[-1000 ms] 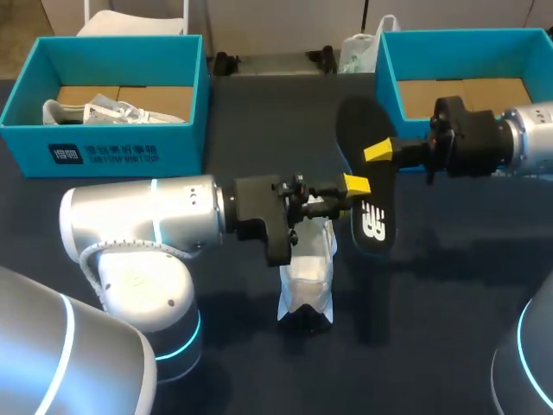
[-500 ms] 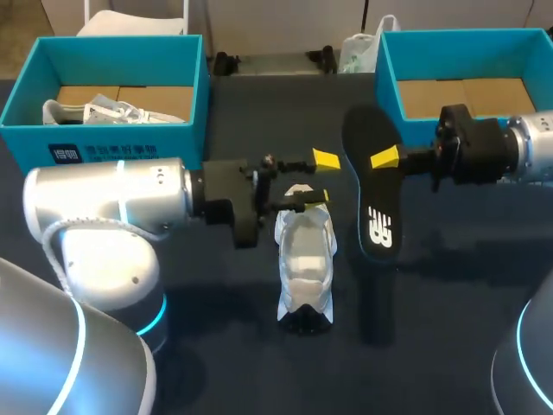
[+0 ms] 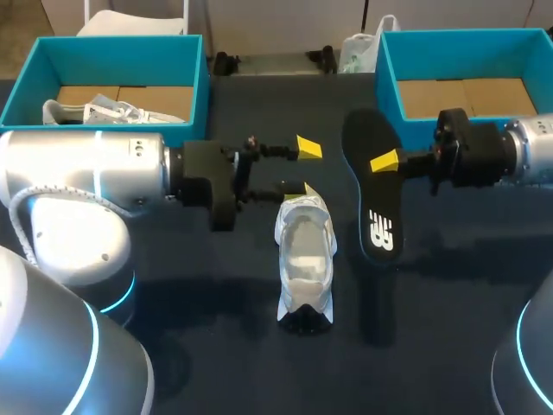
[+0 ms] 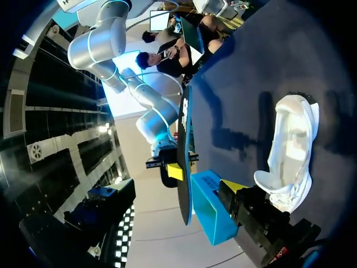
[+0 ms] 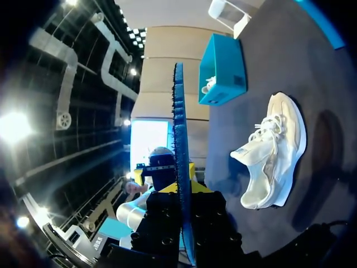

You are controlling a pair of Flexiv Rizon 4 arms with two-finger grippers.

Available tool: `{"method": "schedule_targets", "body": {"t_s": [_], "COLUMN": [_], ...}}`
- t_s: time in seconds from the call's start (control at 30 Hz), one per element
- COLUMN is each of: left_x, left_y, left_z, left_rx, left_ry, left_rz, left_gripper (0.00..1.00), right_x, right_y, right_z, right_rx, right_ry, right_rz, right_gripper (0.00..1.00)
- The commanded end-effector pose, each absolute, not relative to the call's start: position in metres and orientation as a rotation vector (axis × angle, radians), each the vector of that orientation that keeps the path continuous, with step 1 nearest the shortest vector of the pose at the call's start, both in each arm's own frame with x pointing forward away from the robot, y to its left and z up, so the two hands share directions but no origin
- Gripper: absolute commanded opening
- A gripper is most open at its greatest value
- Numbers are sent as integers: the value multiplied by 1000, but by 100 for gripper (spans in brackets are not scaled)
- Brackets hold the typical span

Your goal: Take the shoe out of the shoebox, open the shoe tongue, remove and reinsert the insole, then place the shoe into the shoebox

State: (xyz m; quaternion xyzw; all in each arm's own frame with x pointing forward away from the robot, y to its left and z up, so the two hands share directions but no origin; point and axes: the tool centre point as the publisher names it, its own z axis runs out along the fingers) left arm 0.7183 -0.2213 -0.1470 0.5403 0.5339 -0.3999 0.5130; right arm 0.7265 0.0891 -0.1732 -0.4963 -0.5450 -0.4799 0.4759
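Head view: the left gripper [image 3: 301, 167] has drawn back from the shoe [image 3: 305, 259], its fingers wide apart and empty. The right gripper [image 3: 381, 162] stays clamped on the black insole [image 3: 373, 203]. Removal looks done, with reinsertion next. The white shoe lies mid-table [image 3: 216, 346], its mouth gaping.

Left wrist view: the shoe sits ahead of the fingers, untouched.

Right wrist view: the insole stands edge-on between the fingers, the laced shoe beyond.

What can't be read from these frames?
- Head view: far finger of the right pincer, behind the insole.
- Head view: toe interior of the shoe, under its upper.
- Head view: second shoe in the left shoebox, partly behind its near wall.
- Right wrist view: insole faces, seen edge-on.
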Motion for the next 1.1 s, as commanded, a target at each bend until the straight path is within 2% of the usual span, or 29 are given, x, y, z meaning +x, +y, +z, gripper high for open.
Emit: {"method": "schedule_targets", "body": {"t_s": [0.03, 0.73, 1.1], "left_x": [718, 729, 730], "left_y": [-222, -218, -217], "left_z": [-147, -115, -108], "left_rx": [1301, 1738, 1770], "left_ry": [1284, 1564, 1605], "left_rz": [-960, -640, -602], "left_gripper": [100, 100, 100], "right_x": [728, 725, 723], "right_y": [90, 102, 106], "right_z": [-176, -185, -189], "right_rx": [-1208, -1198, -1195], "right_ry": [-1330, -1337, -1339], "right_rz": [-1168, -1200, -1188], "right_gripper": [0, 0, 0]}}
